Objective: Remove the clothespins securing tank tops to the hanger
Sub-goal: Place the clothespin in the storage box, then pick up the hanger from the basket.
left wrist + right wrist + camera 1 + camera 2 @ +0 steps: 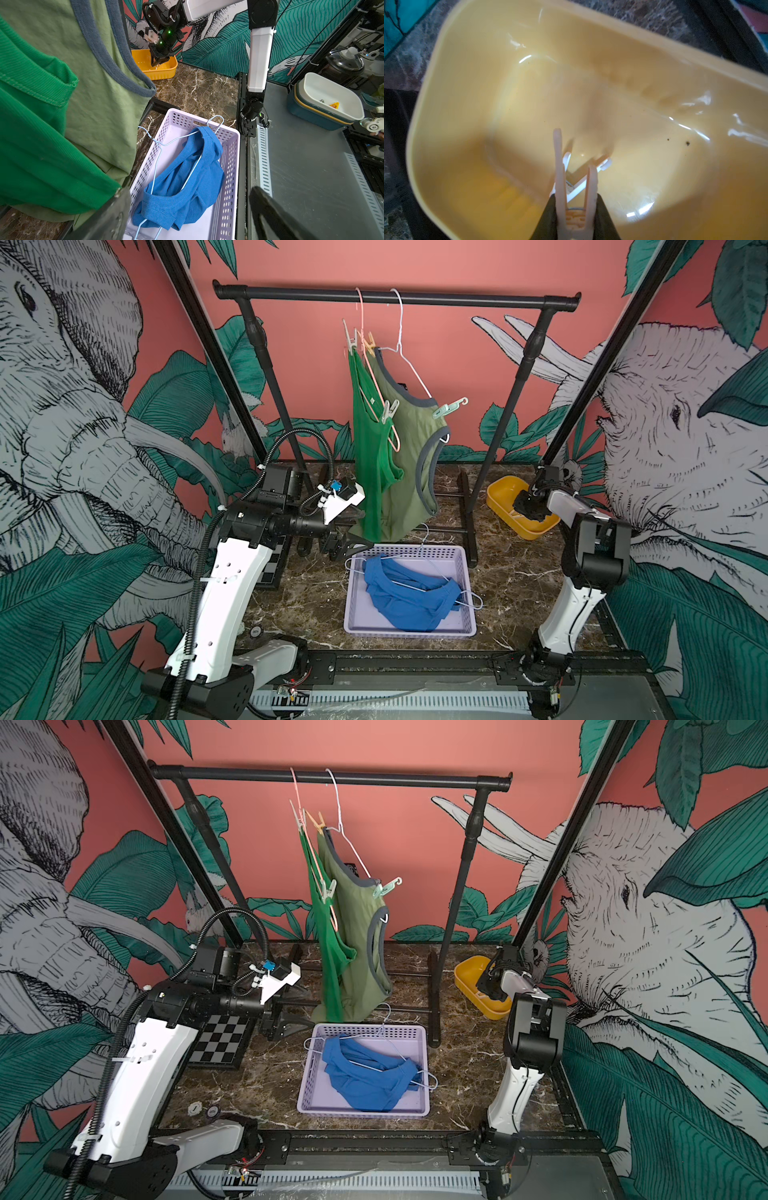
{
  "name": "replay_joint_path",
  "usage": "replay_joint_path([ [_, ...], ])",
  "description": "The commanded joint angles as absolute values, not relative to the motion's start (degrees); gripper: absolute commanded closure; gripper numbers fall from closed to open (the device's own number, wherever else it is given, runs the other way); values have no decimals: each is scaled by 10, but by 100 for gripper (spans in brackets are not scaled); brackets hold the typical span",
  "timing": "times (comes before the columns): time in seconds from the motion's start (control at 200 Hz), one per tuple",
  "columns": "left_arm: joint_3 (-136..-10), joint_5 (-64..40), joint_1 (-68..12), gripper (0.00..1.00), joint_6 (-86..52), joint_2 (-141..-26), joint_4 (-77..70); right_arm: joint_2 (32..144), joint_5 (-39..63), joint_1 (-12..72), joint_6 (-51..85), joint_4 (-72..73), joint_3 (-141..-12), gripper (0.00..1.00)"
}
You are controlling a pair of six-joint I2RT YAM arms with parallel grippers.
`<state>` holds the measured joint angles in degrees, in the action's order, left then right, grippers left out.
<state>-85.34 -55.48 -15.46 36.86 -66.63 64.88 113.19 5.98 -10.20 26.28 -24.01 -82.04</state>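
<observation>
A bright green tank top point(370, 456) and an olive tank top point(411, 456) hang from wire hangers on the black rail point(457, 298). Clothespins clip them: a white one point(351, 339) and a tan one point(370, 342) up high, a pale one point(388, 410) and a mint one point(446, 408) lower down. The blue tank top point(409, 593) lies on its hanger in the lilac basket point(465, 572). My right gripper point(576, 199) hangs inside the yellow bin point(467, 83), shut on a peach clothespin point(558, 166). A white clothespin point(581, 182) lies below it. My left gripper point(193, 218) stands open beside the tops' hems.
The rack's posts and floor bars point(469, 526) stand behind the basket. A checkerboard point(220, 1042) lies under the left arm. Stacked white and teal bins point(332, 97) sit off the table's front side. Marble tabletop point(511, 580) shows between basket and right arm.
</observation>
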Motion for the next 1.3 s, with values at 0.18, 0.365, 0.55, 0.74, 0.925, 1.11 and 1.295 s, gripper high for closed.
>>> replay_joint_path([
  [0.18,-842,-570,-157,9,375,-662,647,1136,47,-104,256,-244,-822,57],
  [0.365,-848,-554,-157,8,367,-664,633,1094,31,-104,248,-239,-806,55],
  [0.55,-857,-541,-157,8,370,-678,641,958,112,-92,264,-202,-720,63],
  [0.74,-858,-540,-158,8,400,-692,677,787,289,-5,260,-190,-614,63],
  [0.925,-883,-537,-158,8,447,-710,734,707,353,158,244,-225,-575,57],
  [1.11,-899,-549,-158,7,461,-717,756,696,371,253,245,-196,-534,55],
  [1.295,-890,-552,-158,7,471,-714,761,763,360,293,215,-184,-517,55],
])
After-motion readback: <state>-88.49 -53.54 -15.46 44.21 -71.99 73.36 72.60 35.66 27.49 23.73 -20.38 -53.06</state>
